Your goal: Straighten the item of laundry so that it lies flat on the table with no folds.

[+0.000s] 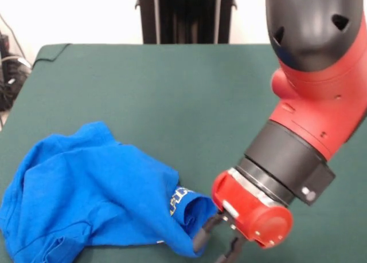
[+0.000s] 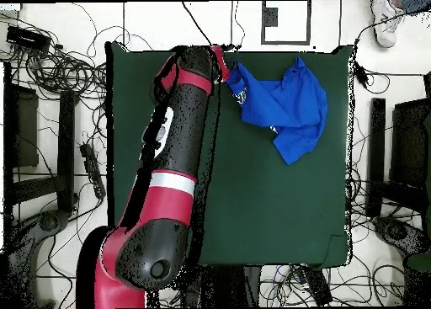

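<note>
The item of laundry [image 1: 92, 200], a bright blue T-shirt, lies crumpled and folded at the near left of the dark green table [image 1: 172, 91]. A strip of yellow-outlined lettering [image 1: 179, 201] shows on its bunched right end. My gripper [image 1: 217, 246] is low over the table just right of that end. It is open, with green cloth showing between the fingers, and its left finger [image 1: 200, 237] rests against the shirt's edge. In the overhead view the shirt [image 2: 286, 103] lies near the table's [image 2: 278, 205] top edge, with the gripper [image 2: 223, 66] at its left tip.
My red and black arm [image 2: 168, 171] crosses the table's left half in the overhead view. Cables [image 2: 59, 70] and dark stands ring the table on the floor. A person's shoe [image 2: 387, 23] shows past the top right corner.
</note>
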